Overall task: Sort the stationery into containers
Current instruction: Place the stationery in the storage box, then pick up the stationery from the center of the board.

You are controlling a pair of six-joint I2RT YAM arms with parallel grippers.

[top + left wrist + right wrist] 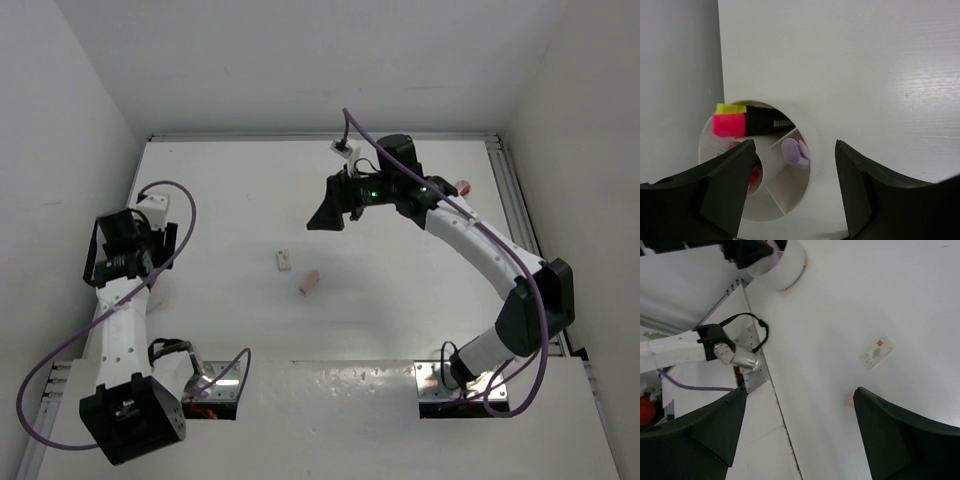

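The round white tub (812, 132) has dividers and holds black highlighters with a yellow cap (731, 108) and a pink cap (729, 124), a purple item (795, 151) and something red. My left gripper (795, 143) hangs open and empty just above it, at the table's left edge (125, 262). A whitish eraser (284, 261) and a pink eraser (310, 282) lie mid-table. My right gripper (322, 215) is open and empty, raised above and behind them. In the right wrist view the whitish eraser (876, 352) shows whole; the pink eraser (848, 400) peeks out beside the right finger.
A small pink cup (463, 186) stands at the back right, partly hidden behind the right arm. The tub (782, 265) sits close to the left wall. White walls close in the table on the left, back and right.
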